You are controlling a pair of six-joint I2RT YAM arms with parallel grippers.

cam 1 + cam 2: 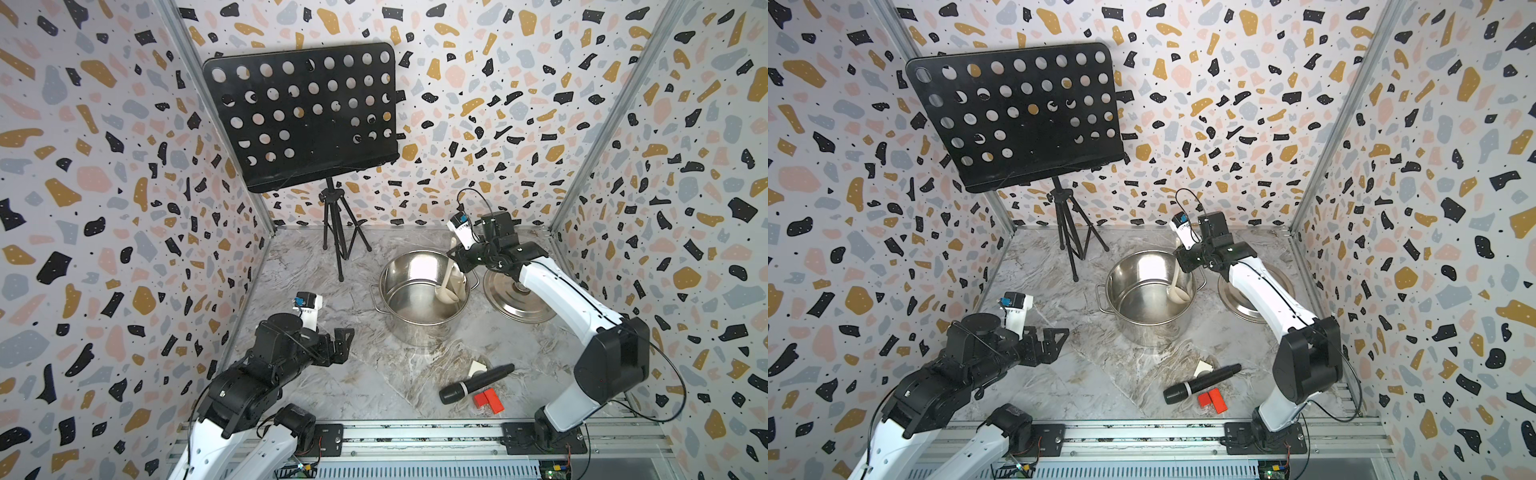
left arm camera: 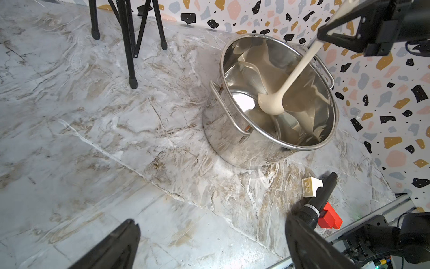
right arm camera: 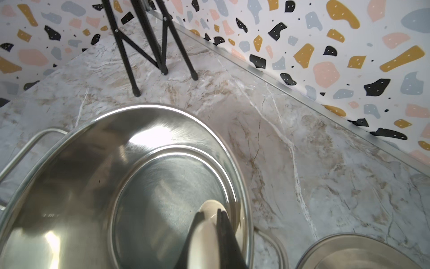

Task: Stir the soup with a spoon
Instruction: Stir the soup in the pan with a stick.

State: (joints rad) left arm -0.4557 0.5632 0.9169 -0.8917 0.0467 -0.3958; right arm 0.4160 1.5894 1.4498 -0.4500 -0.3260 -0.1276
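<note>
A steel pot (image 1: pixel 399 286) (image 1: pixel 1133 291) stands mid-table, and its inside shows bare metal; no soup is in view. The cream-white spoon (image 1: pixel 446 286) (image 1: pixel 1177 286) slants down into the pot, its bowl (image 2: pixel 272 104) low near the right-hand inner wall. My right gripper (image 1: pixel 457 255) (image 3: pixel 209 213) hangs above the pot's far right rim, shut on the spoon's handle. My left gripper (image 1: pixel 345 345) (image 2: pixel 211 219) hovers over the table left of the pot, open and holding nothing.
The pot's lid (image 1: pixel 519 295) lies right side up just right of the pot, under my right arm. A black microphone (image 1: pixel 478 384), a red block (image 1: pixel 488 401) and a cream block (image 1: pixel 476 368) lie near the front. A music stand (image 1: pixel 307 116) on a tripod stands at the back.
</note>
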